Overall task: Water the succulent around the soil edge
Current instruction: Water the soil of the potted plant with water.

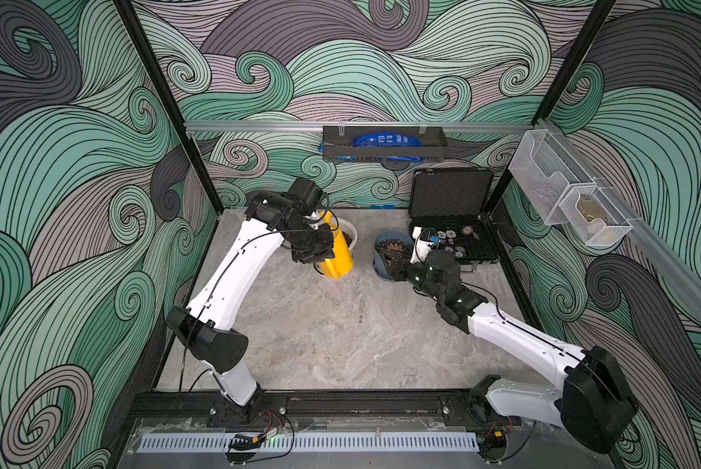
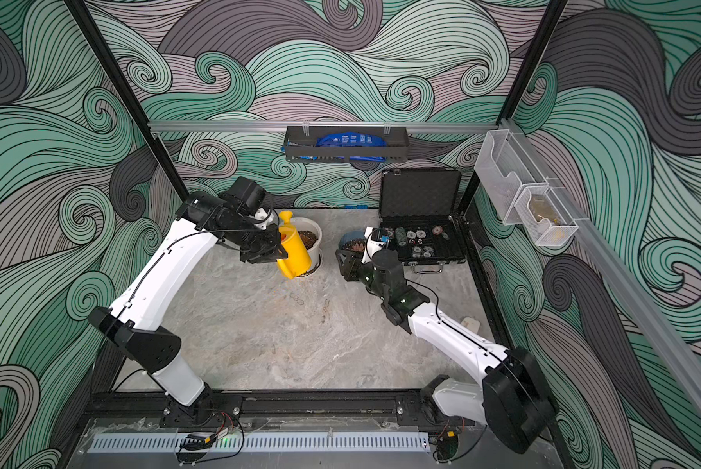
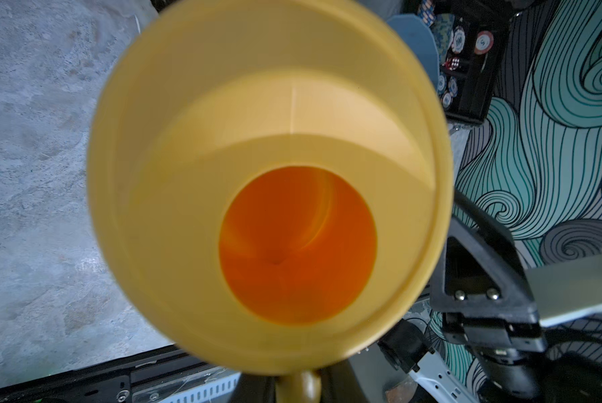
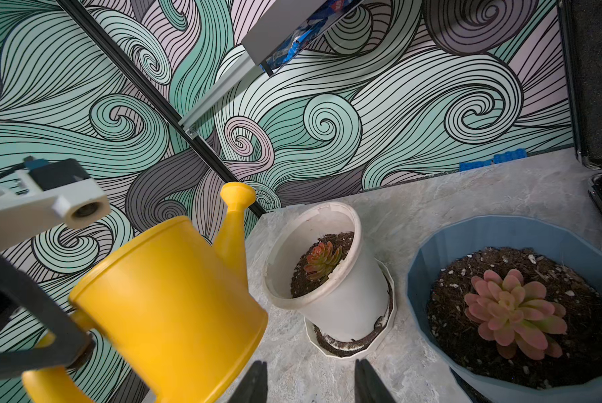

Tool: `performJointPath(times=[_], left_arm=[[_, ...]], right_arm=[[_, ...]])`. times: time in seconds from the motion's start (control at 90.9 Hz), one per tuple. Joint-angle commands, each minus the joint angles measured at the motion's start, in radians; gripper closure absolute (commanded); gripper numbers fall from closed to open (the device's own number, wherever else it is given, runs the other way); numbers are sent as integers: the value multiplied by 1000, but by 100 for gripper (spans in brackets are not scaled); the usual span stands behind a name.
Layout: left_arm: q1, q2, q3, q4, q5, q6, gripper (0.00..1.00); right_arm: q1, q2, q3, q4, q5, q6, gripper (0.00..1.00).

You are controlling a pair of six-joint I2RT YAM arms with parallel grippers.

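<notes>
My left gripper (image 1: 318,256) is clenched on the handle of the yellow watering can (image 1: 338,251), its fingers (image 4: 53,331) pinching the loop at the can's rear. The can sits at the back of the tabletop (image 1: 320,333), just beside the white pot (image 1: 350,235) on that pot's left. It leans: its long axis runs from the base, nearest me, up and away toward the back wall. The spout (image 4: 236,209) points upward and toward that wall, its flared tip higher than the white pot's rim and not over the soil. My left wrist camera looks straight down the can's open mouth (image 3: 268,195) to its orange bottom. I cannot tell whether the base is clear of the tabletop.

A red-green succulent (image 4: 322,260) grows in the white pot. Just to its right stands a blue pot (image 4: 467,244) with a pink succulent (image 4: 515,317). My right gripper (image 4: 311,383) hangs near the blue pot's front, fingers (image 4: 256,383) released, bare tabletop between them.
</notes>
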Motion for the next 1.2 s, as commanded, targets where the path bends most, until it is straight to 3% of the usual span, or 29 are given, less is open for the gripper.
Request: performJointPath(times=[0.0,0.22,0.726,1.189], left_arm=[[41,28,64,-8,51,-16,100],[62,87,63,32,150,-40,100],[62,173,122,83,258,-81,100],[43,149,61,106,349,-74,100]], right_arm=[[2,9,-3,14,-15,-17,55],[3,14,-3,18,-22,-22,52],[-3,15,-5,12,-9,-18,48],[-19,5,-16,15,-4,-3,48]])
